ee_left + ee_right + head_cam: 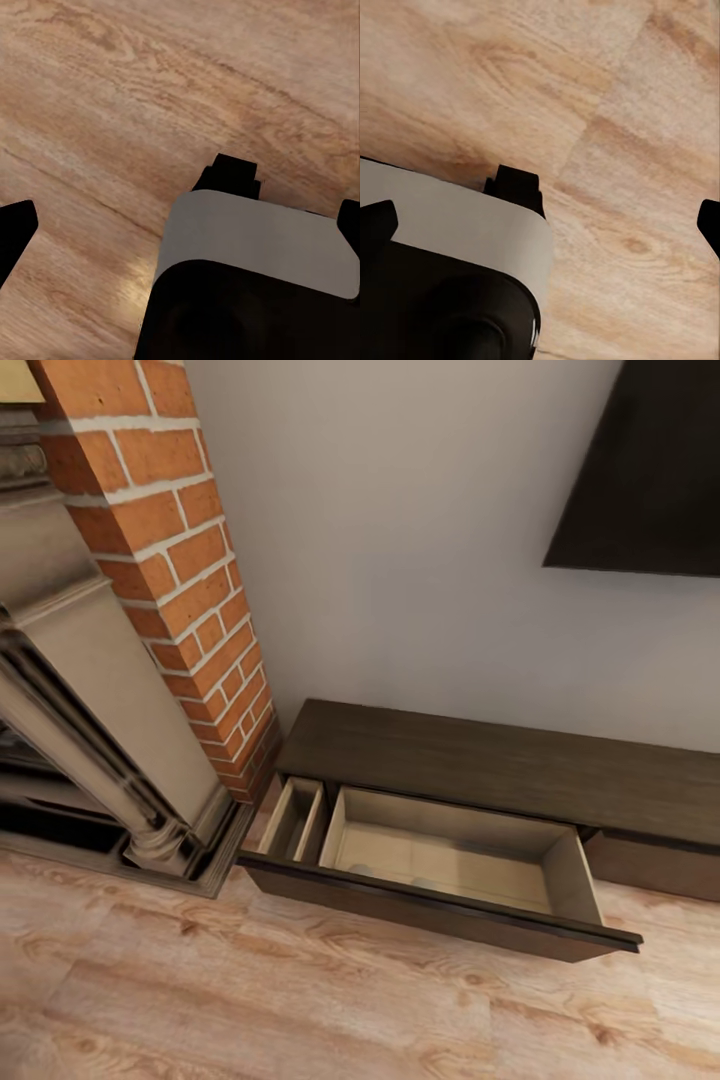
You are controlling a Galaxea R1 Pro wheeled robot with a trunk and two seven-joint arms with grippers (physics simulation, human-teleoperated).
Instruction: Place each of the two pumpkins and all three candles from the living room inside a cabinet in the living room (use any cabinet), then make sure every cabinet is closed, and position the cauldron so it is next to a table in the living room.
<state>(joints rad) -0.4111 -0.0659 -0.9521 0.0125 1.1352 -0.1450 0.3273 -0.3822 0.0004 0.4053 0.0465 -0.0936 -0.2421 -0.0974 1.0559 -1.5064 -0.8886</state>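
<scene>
There is no text, label, brand, number or sign to read in any of the three views; the cabinet, the brick fireplace and the wood floor carry no writing

Head downward; wrists above floor

Left wrist camera looks straight down at the wood floor, warm grain running across. The left gripper is spread wide, one black fingertip at each edge of the picture, nothing between them. Below sits the robot's grey-and-black base.
</scene>
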